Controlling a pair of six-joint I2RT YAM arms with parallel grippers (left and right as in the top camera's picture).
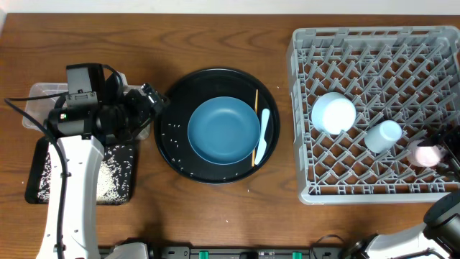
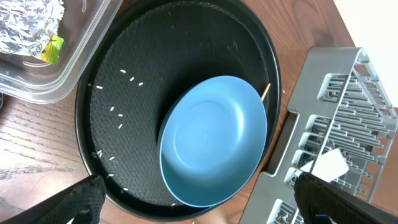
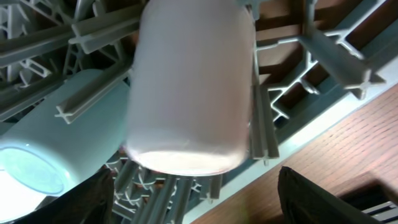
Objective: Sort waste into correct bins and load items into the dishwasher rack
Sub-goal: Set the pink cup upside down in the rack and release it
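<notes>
The pink cup lies on its side between pegs at the right edge of the dishwasher rack, seemingly so they steady it. Your right pincer straddles it, spread clear. Your left pincer, wide open and empty, hovers at the left rim of the round black tray, tilted towards the blue plate.

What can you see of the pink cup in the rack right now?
The pink cup is a plain, smooth, pale-pink cylinder, plastic by its look, with no handle showing. It sits among the upright pegs of the grey rack, near the rack's right edge and close beside the light-blue cup. Pegs stand against its side. It seems to lean, though I cannot tell whether its near end is the mouth or the base. The right gripper is open, with its fingers wide of the cup.
</notes>
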